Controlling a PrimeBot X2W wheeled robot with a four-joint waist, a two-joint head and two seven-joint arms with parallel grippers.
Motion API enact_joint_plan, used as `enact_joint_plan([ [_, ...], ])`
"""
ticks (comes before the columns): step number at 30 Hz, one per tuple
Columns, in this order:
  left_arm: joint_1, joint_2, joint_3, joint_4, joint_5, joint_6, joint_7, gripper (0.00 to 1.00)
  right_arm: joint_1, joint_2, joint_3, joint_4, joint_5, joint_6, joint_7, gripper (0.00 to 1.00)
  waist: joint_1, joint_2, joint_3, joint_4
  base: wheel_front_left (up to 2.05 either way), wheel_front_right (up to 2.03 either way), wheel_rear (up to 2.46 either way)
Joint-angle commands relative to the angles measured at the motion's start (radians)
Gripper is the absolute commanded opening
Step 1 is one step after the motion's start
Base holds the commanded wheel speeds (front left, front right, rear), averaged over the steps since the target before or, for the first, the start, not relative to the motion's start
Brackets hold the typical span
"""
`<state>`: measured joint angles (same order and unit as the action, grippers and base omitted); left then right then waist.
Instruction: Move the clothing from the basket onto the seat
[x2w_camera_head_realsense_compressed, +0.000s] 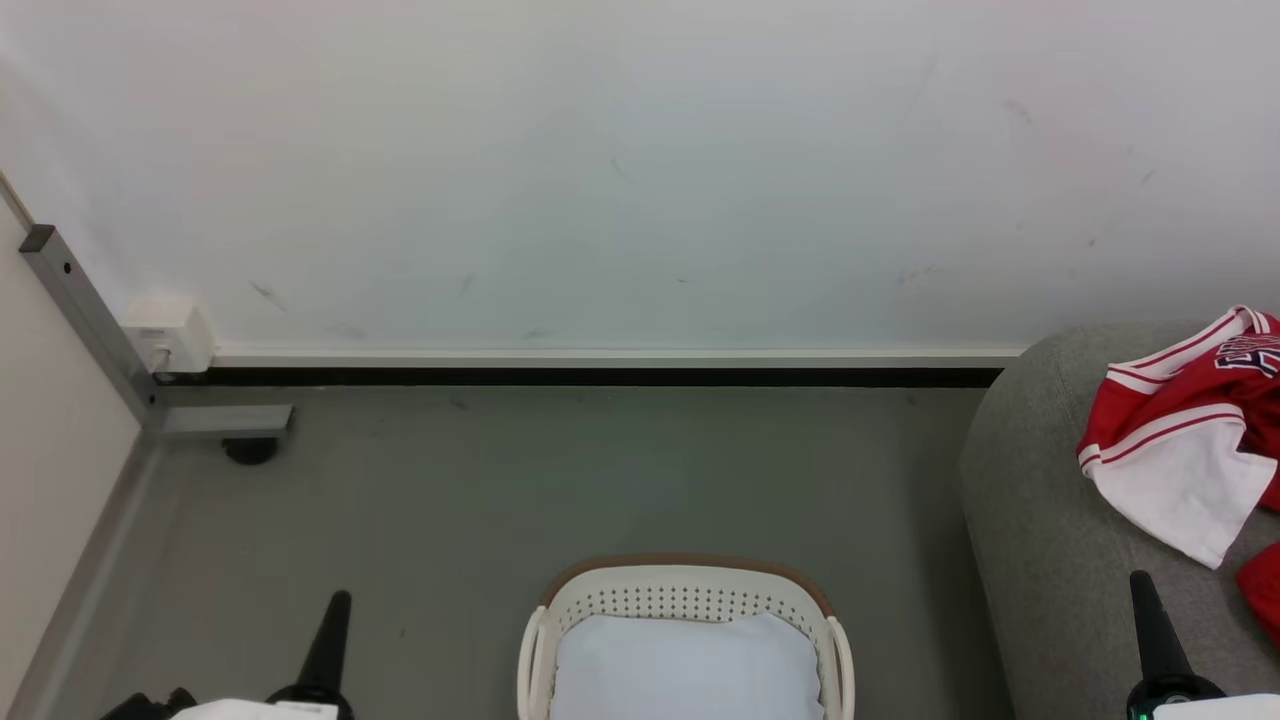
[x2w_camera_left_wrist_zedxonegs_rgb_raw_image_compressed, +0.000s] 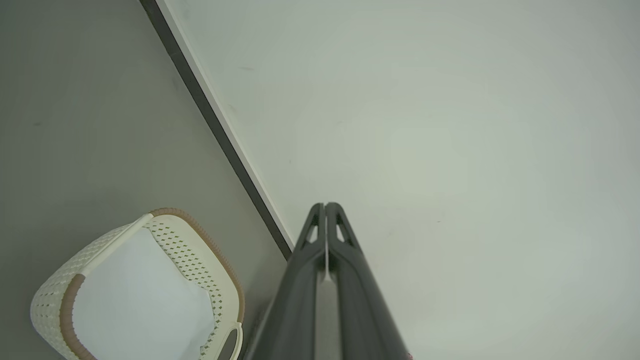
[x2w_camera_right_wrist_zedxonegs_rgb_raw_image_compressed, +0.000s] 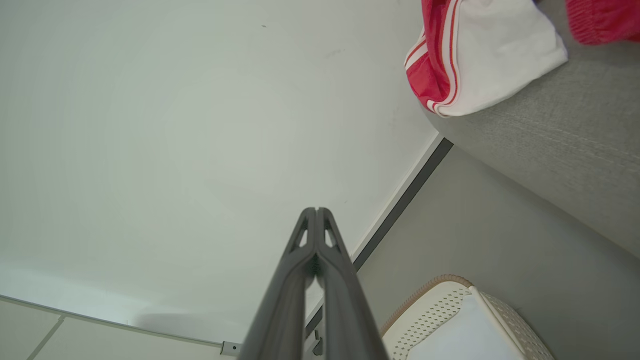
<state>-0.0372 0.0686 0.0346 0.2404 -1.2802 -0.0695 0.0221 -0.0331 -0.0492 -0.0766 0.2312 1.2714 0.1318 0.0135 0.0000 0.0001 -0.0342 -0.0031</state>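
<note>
Red-and-white striped jersey (x2w_camera_head_realsense_compressed: 1180, 430) and plain red garment (x2w_camera_head_realsense_compressed: 1262, 590): lying on grey woven seat (x2w_camera_head_realsense_compressed: 1050, 560) near its left edge, untouched by left gripper (x2w_camera_head_realsense_compressed: 338, 600) and right gripper (x2w_camera_head_realsense_compressed: 1142, 582), both clenched empty.

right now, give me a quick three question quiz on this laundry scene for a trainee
1. Where does the red and white jersey lie?
2. What lies in the basket? A: a pale pad. B: a red shirt. C: a towel.
3. True or false: the left gripper and right gripper both stand open.
Key: 1. On the grey seat. 2. A. 3. False, both are shut.
</note>
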Motion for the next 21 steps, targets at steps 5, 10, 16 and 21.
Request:
enact_joint_plan([
  [5,-0.025,-0.002,0.018,-0.004,-0.058,-0.014,0.016,0.0,-0.028,-0.008,-0.009,0.0,0.063,-0.001,0.017,0.0,0.0,-0.0001,0.004,0.0,0.0,0.0,0.0],
  [10,-0.033,-0.005,0.028,-0.002,-0.101,-0.021,0.028,0.0,-0.035,-0.008,-0.012,0.002,0.104,-0.001,0.029,0.0,0.0,-0.0001,0.008,0.001,0.0,0.0,0.0],
  [16,-0.041,-0.008,0.039,-0.001,-0.145,-0.03,0.041,0.0,-0.044,-0.008,-0.016,0.004,0.151,-0.002,0.042,0.0,0.0,-0.0001,0.013,0.001,0.0,0.0,0.0],
  [21,-0.048,-0.009,0.047,0.0,-0.179,-0.037,0.051,0.0,-0.053,-0.008,-0.019,0.006,0.188,-0.002,0.054,0.0,0.0,-0.0001,0.017,0.001,0.0,0.0,0.0],
])
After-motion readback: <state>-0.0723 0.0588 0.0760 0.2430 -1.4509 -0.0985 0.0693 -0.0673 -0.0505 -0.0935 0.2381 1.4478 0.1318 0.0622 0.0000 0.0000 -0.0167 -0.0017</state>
